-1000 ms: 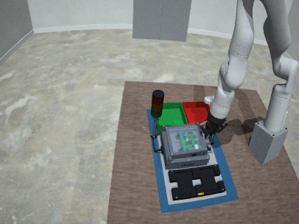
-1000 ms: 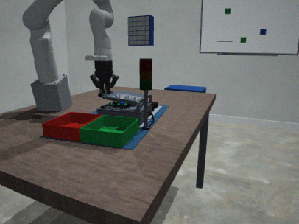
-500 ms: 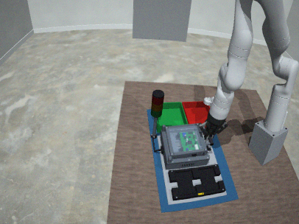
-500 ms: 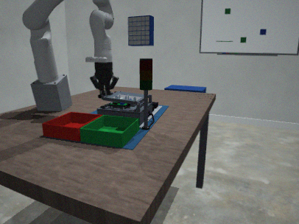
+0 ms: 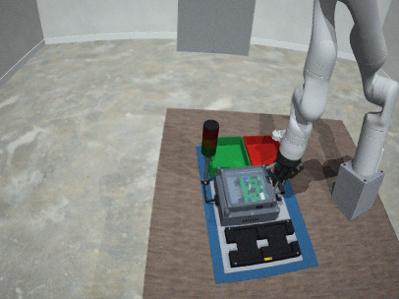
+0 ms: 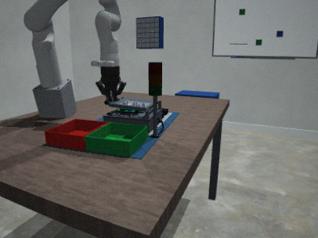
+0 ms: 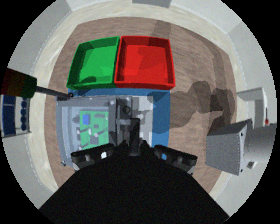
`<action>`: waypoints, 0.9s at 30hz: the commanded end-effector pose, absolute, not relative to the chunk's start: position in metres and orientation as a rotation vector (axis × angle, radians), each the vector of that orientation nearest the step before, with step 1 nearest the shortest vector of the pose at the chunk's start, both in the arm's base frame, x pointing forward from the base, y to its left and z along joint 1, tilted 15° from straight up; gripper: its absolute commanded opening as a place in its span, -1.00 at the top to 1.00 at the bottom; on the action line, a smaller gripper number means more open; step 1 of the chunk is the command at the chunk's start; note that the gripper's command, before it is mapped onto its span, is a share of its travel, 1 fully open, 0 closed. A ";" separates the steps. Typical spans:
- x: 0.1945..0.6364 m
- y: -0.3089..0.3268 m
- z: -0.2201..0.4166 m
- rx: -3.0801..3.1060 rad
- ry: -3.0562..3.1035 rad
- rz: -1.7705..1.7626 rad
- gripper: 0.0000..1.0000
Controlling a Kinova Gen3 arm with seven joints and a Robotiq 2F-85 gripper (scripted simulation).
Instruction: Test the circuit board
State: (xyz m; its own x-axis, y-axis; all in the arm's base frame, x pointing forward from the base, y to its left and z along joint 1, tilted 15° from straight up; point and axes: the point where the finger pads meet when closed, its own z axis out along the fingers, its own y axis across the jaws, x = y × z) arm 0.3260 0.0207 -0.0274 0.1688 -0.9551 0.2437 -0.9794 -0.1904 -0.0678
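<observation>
Circuit board (image 5: 252, 187): green, lying in the tester (image 5: 248, 215) beneath the transparent lid (image 5: 244, 190); components are visible through the lid, though the white connector's heading is too small to read.

Lid: lowered almost flat over the board. In the exterior view its edge on the gripper side appears slightly raised above the tester body, so full latching cannot be confirmed.

Gripper (image 5: 281, 181): pointing downward at the lid's edge on the side nearest the arm's base. The jaws are drawn nearly together and press down on that edge of the lid; in the wrist view the fingers have nothing between them at the tester's border.

Signal light (image 5: 210, 138): a dark stack on a slim post beside the tester, at the side opposite the gripper; it shows dim red above dim green, neither clearly lit.

Green bin (image 5: 230, 141) and red bin (image 5: 259, 139): side by side, touching, just beyond the tester.

Tray (image 5: 261, 260): black, with recessed pockets, adjoining the tester on the near side in the top view.

Blue mat (image 5: 306, 237): underlies the tester, tray and bins on the brown table (image 5: 182, 224).
</observation>
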 end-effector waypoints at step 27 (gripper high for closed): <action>0.326 0.019 -0.033 2.316 -1.925 0.351 1.00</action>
State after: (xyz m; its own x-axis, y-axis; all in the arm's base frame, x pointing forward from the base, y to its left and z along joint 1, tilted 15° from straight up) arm 0.3261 0.0202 -0.0295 0.1686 -0.9552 0.2432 -0.9793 -0.1903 -0.0686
